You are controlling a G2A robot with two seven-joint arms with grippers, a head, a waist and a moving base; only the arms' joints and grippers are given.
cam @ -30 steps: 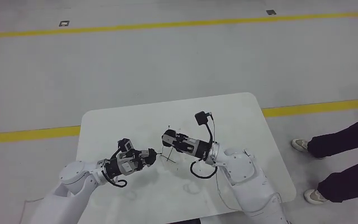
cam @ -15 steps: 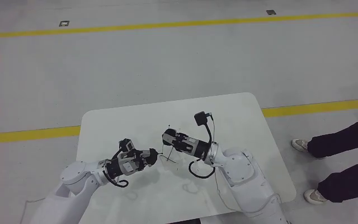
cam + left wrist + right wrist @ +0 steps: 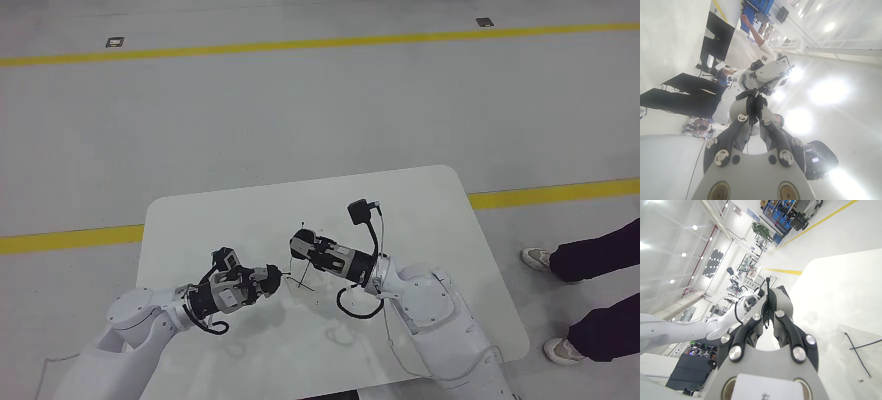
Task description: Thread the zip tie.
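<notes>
A black zip tie (image 3: pixel 768 306) stands clamped between the pads of my right gripper (image 3: pixel 769 292), which is shut on it; its square head (image 3: pixel 768 278) sticks out past the fingertips. From above, the right gripper (image 3: pixel 296 244) is over the middle of the white table (image 3: pixel 420 210), facing my left gripper (image 3: pixel 272 278) a short way apart. The left gripper (image 3: pixel 753 94) is shut, with a thin black strap (image 3: pixel 751 123) running down between its fingers. Whether both hold the same tie I cannot tell.
Two spare black zip ties (image 3: pixel 301 283) lie crossed on the table just under the grippers, on a clear sheet (image 3: pixel 851 332). The table's rounded far corners and right half are bare white surface.
</notes>
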